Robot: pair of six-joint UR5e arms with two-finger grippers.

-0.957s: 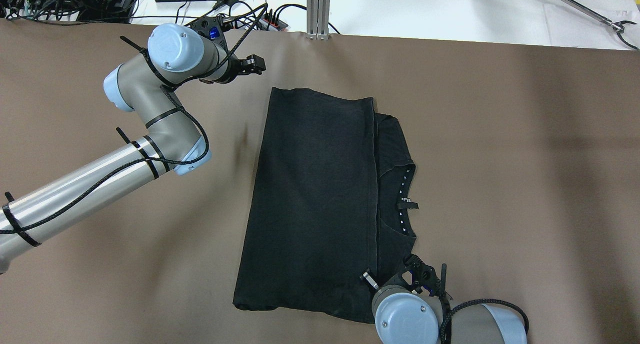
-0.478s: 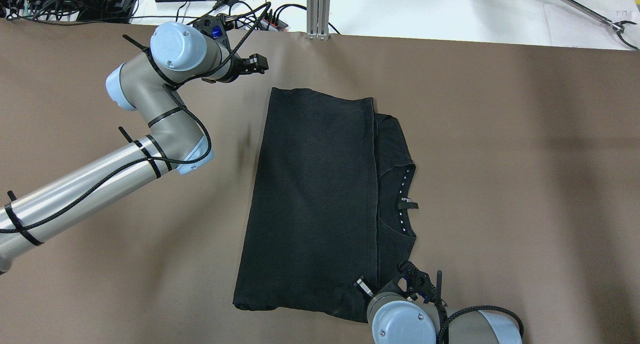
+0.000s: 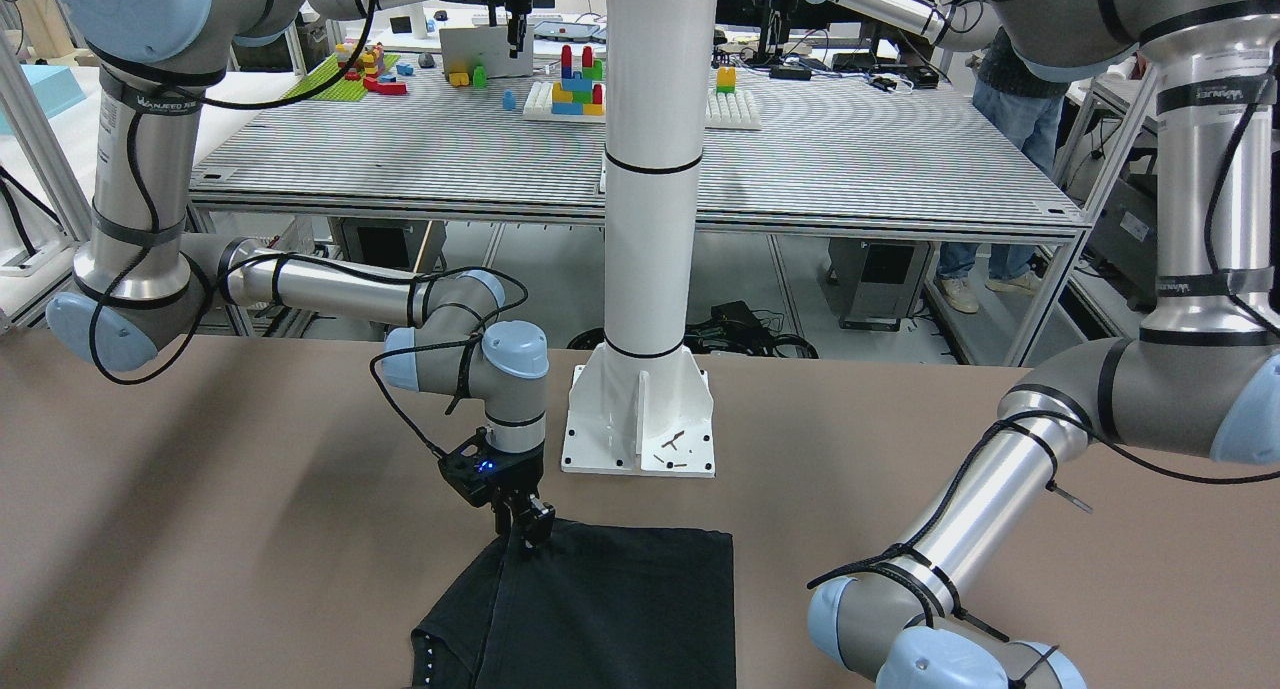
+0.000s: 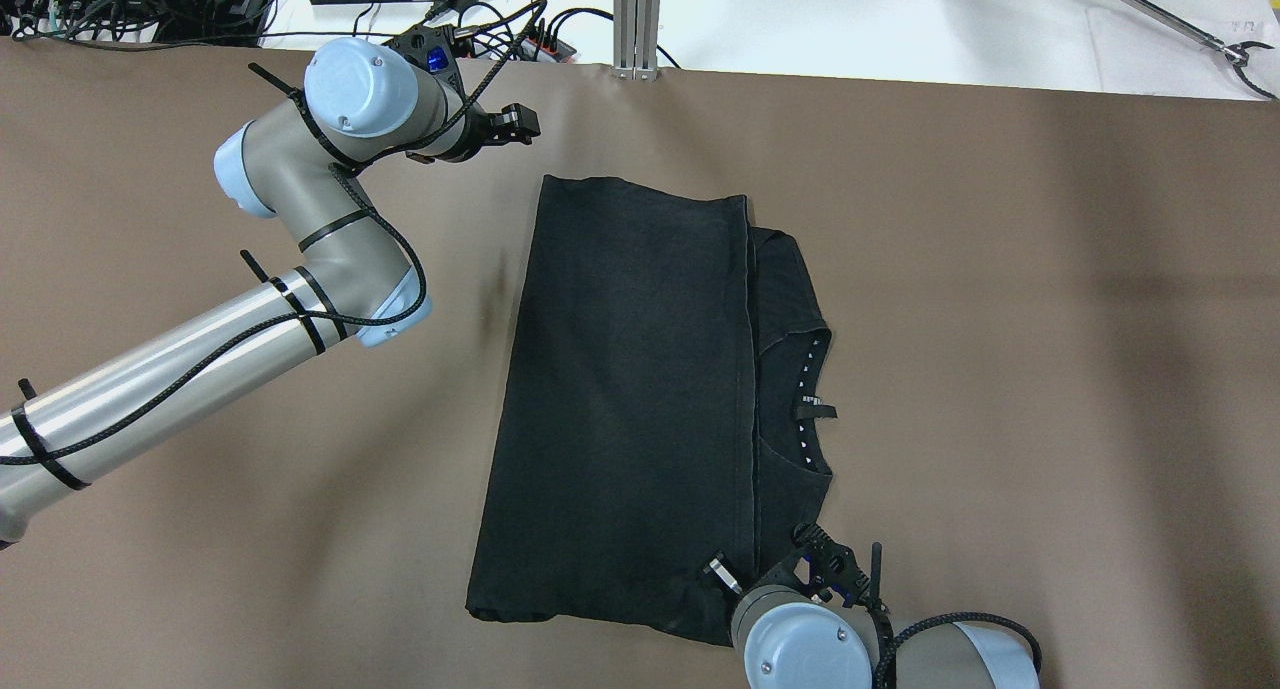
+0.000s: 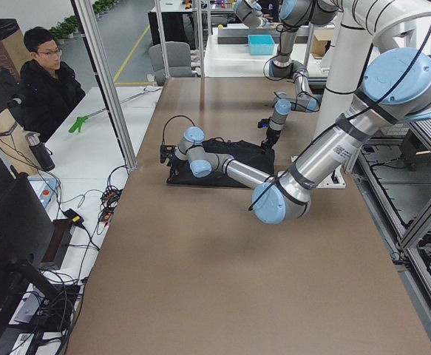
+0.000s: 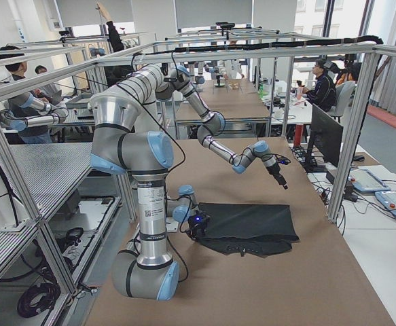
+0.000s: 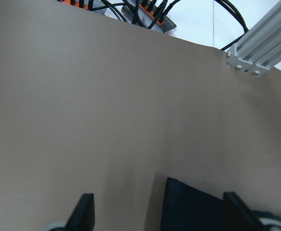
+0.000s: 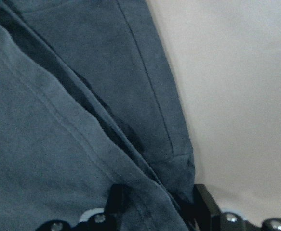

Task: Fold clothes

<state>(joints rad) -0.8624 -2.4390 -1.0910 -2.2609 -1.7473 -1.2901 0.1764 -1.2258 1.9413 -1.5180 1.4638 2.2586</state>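
The black garment (image 4: 630,399) lies flat on the brown table, folded over, with its row of white dots (image 4: 808,399) on the right edge. It also shows in the front view (image 3: 610,609). My left gripper (image 4: 515,124) is open and empty, well above the table beyond the garment's far left corner (image 7: 188,202). My right gripper (image 3: 528,529) stands at the garment's near right corner. In the right wrist view its fingers (image 8: 204,204) are partly apart, with the layered fabric edge (image 8: 145,144) lying between them.
Cables and a power strip (image 4: 545,34) lie past the table's far edge, near an aluminium post (image 4: 637,24). The robot's white pedestal base (image 3: 640,424) stands close to the right gripper. Bare table (image 4: 1000,319) lies to the right of the garment.
My left gripper has barely moved. My right wrist has shifted a little left and toward the near edge. The garment has not moved.
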